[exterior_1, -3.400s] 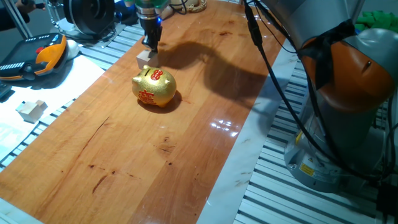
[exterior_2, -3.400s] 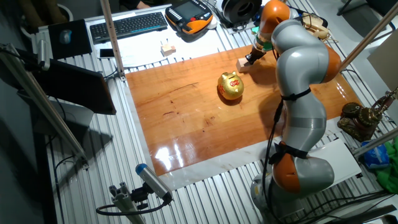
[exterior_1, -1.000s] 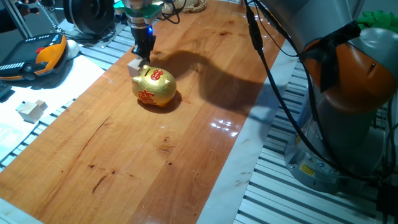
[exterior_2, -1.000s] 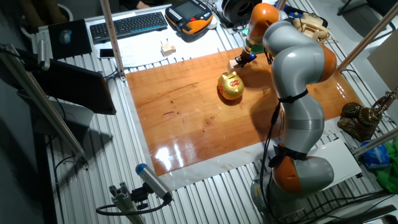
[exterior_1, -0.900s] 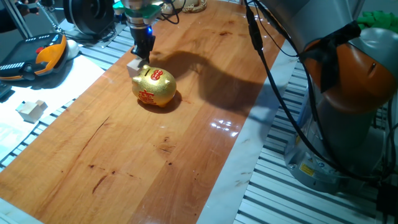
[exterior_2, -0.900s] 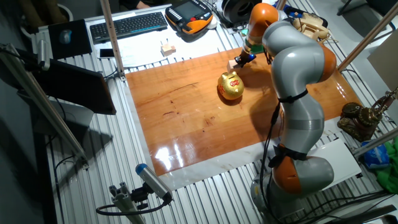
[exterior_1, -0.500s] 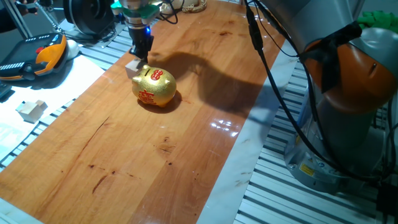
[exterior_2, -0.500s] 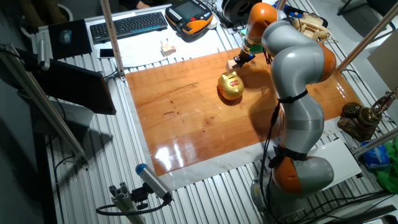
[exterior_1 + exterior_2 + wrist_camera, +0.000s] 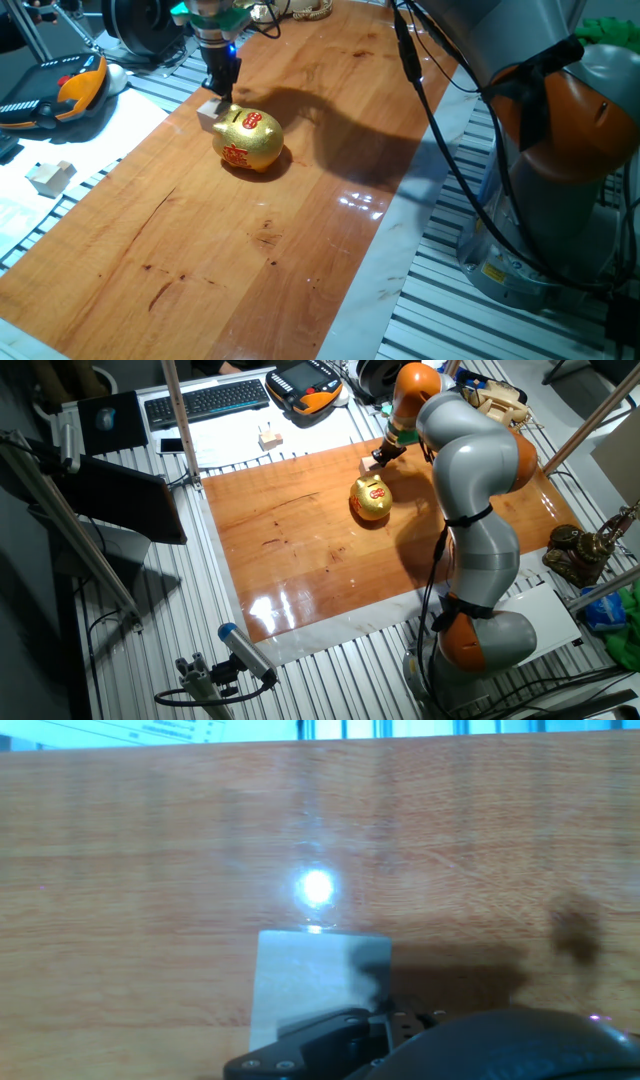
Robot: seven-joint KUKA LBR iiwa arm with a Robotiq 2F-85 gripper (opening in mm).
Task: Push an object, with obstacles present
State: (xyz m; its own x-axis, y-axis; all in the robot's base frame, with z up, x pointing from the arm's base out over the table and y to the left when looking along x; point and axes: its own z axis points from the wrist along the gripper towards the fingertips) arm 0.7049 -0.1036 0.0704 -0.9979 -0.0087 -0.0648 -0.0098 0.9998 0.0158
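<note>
The small pale wooden cube point(image 9: 208, 112) lies on the wooden board point(image 9: 200, 250), just beyond the golden piggy bank point(image 9: 248, 140) and near the board's left edge. My gripper point(image 9: 222, 92) points down with its fingers together, its tip against the cube's far right side. In the other fixed view the cube point(image 9: 366, 464) sits above the piggy bank point(image 9: 371, 497), with the gripper point(image 9: 378, 455) touching it. The hand view shows the cube point(image 9: 318, 982) straight ahead of the dark fingers point(image 9: 330, 1042), with a light glare on the board beyond it.
A similar pale block point(image 9: 50, 177) lies off the board on white paper, also seen in the other fixed view point(image 9: 268, 438). An orange teach pendant point(image 9: 62, 88), a keyboard point(image 9: 205, 400) and the robot base point(image 9: 560, 160) surround the board.
The gripper has moved left along the far side of the piggy bank, sliding the cube with it towards the board's left edge. The piggy bank has not moved.
</note>
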